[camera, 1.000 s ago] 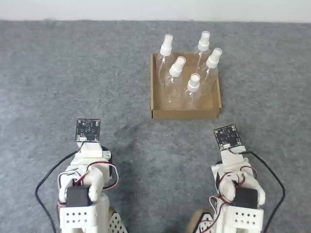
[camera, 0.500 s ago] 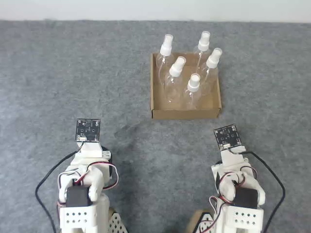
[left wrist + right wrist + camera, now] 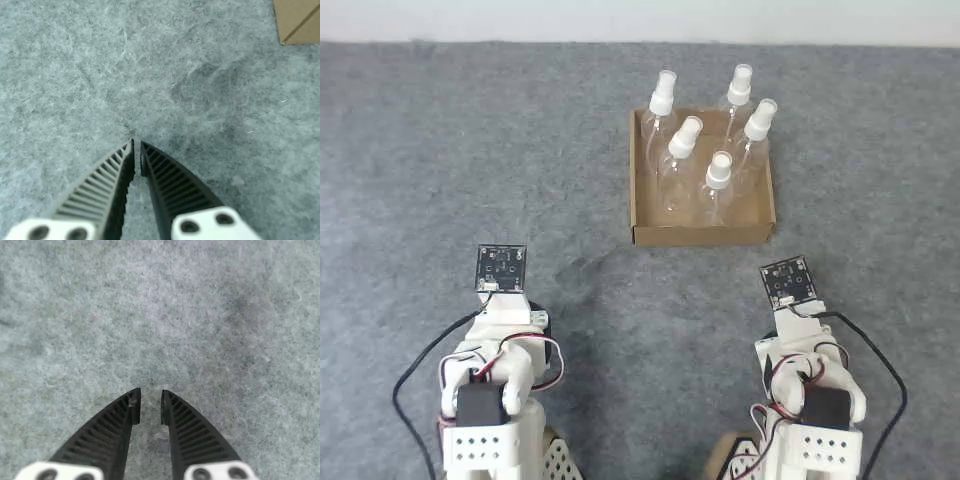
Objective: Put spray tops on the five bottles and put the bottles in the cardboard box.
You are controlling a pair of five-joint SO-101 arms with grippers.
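Several clear bottles (image 3: 678, 172), each with a white spray top (image 3: 719, 168), stand upright inside the cardboard box (image 3: 701, 235) at the back of the grey felt table. Both arms sit at the near edge, well short of the box. My left arm (image 3: 500, 330) is at the near left; its gripper (image 3: 137, 145) is shut over bare felt with nothing in it. A corner of the box (image 3: 299, 20) shows in the left wrist view. My right arm (image 3: 800, 345) is at the near right; its gripper (image 3: 150, 392) is shut to a narrow slit over felt, holding nothing.
Grey felt (image 3: 470, 150) covers the whole table. A pale wall strip (image 3: 640, 20) runs along the far edge. Cables loop beside both arm bases at the near edge.
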